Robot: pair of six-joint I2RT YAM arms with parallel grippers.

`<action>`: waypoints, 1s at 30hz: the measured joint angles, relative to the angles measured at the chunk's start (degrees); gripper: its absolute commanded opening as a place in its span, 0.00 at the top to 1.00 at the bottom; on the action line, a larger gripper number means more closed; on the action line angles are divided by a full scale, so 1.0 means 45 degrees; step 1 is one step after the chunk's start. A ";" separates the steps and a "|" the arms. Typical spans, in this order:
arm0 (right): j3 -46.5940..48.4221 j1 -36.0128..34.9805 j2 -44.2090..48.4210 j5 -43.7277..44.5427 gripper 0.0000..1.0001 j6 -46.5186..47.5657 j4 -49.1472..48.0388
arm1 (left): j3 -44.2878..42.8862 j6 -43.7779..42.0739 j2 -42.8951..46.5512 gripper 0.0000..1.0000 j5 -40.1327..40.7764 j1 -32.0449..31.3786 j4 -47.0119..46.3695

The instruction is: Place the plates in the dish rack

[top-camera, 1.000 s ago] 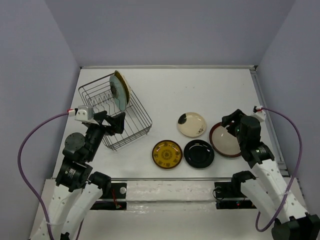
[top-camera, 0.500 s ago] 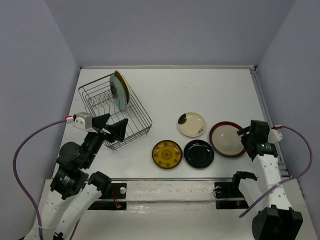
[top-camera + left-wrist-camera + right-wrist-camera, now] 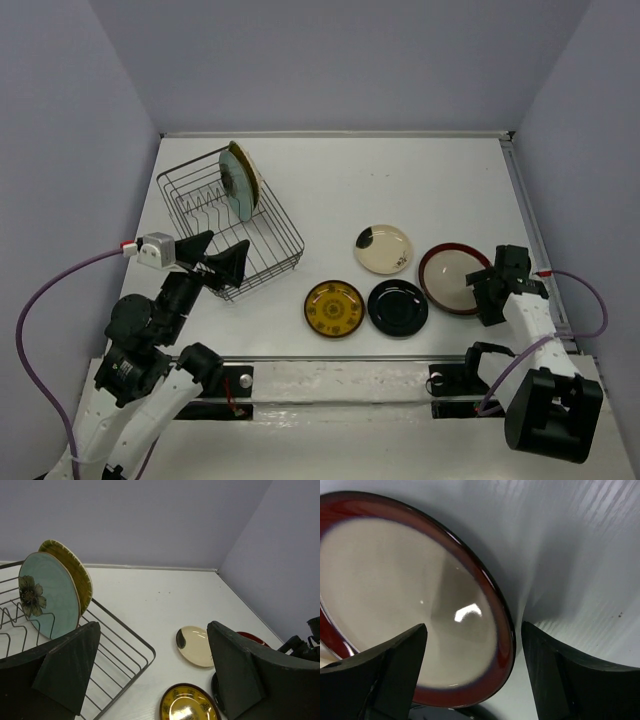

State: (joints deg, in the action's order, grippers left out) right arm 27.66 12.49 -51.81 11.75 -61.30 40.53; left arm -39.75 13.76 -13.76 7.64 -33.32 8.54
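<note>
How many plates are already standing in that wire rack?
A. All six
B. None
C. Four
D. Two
D: only the pale teal plate and the yellow ribbed plate behind it stand upright inside the dish rack.

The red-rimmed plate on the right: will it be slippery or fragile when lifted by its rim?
The red-rimmed plate looks like glazed ceramic, so probably stiff and breakable. Its gloss shows a sharp highlight, so the rim may slip. Lying flat on the table, it likely slides rather than tips.
</note>
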 measured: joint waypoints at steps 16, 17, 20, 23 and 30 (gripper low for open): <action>-0.1035 0.0267 -0.0908 -0.0831 0.62 -0.0525 -0.2871 | 0.0000 -0.0010 0.0087 0.01 0.0194 0.0000 0.0117; -0.1030 0.0369 -0.1044 -0.0903 0.62 -0.0413 -0.3157 | 0.0000 -0.0010 0.0087 0.01 0.0214 0.0000 0.0117; -0.0947 0.0719 -0.1744 -0.1132 0.71 0.0073 -0.4114 | 0.0000 -0.0034 0.0083 0.01 0.0272 0.0000 0.0126; -0.0918 0.1078 -0.2215 -0.1583 0.83 0.0505 -0.5032 | 0.0000 -0.0044 0.0005 0.01 0.0321 0.0000 0.0126; -0.1321 0.1666 -0.2268 -0.2210 0.93 0.1219 -0.6509 | 0.0000 -0.0058 -0.0272 0.01 0.0325 0.0000 0.0175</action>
State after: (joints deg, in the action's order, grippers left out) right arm 21.71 19.99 -62.02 1.80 -55.81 11.25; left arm -39.75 13.50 -14.98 9.10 -33.32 9.32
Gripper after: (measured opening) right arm 0.204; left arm 0.990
